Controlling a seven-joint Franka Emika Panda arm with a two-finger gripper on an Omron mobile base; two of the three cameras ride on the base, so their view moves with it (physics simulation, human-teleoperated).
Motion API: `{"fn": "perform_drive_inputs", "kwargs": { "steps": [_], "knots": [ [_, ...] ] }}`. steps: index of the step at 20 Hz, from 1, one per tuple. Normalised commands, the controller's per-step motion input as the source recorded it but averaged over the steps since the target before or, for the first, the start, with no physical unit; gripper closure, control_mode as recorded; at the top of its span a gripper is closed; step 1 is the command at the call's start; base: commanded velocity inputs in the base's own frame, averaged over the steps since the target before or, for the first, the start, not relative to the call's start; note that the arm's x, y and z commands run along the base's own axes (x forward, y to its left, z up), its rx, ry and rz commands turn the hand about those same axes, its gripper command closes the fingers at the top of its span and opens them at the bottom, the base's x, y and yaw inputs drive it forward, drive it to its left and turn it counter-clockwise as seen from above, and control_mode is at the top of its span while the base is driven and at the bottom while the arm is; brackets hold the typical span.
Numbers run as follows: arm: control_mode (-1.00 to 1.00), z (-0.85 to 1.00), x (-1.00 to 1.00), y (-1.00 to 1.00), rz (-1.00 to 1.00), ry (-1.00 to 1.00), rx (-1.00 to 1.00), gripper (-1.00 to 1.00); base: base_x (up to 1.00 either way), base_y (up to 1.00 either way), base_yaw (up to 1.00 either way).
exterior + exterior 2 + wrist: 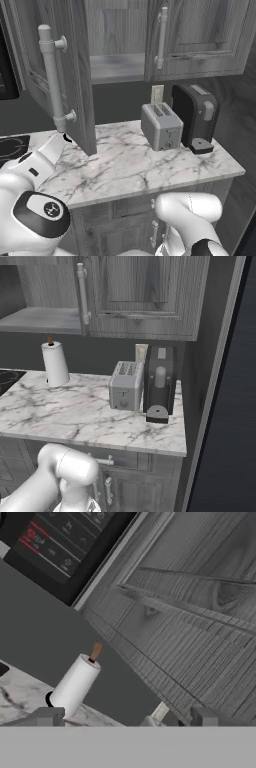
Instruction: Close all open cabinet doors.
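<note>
- The left cabinet door [55,70] is standing swung out over the desk [125,167], its lower edge hanging above the marble and its long pale bar handle [52,80] facing the base.
- Behind it the open cabinet shelf [117,67] is showing bare, and the right cabinet door [200,35] is sitting shut against its frame.
- In the hand view the grey wood-grain panel of the open door is looming close at the upper right, with the black microwave [55,542] just beyond its edge.
- On the desk the toaster [161,126] is standing just beside the black coffee machine [196,117], near the right edge; the front marble is lying open between them and the door.
- A paper towel roll [55,363] is standing upright near the back wall, under the open shelf.
- The fingers [50,716] are showing as two small tips set well apart, gripping nothing and touching nothing that I can tell.
</note>
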Motion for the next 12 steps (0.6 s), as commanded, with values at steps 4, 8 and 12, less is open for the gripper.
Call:
{"fn": "perform_drive_inputs", "kwargs": {
  "steps": [4,8,12],
  "knots": [
    [-1.0,-0.02,0.39,-0.03,-0.01,0.0,-0.07,-1.0,0.0,0.0,0.0],
    [-1.0,-0.01,0.29,-0.19,0.0,0.0,-0.04,-1.0,0.0,0.0,0.0],
    [-1.0,-0.05,0.19,-0.32,0.0,0.0,-0.04,-1.0,0.0,0.0,0.0]
  ]
}}
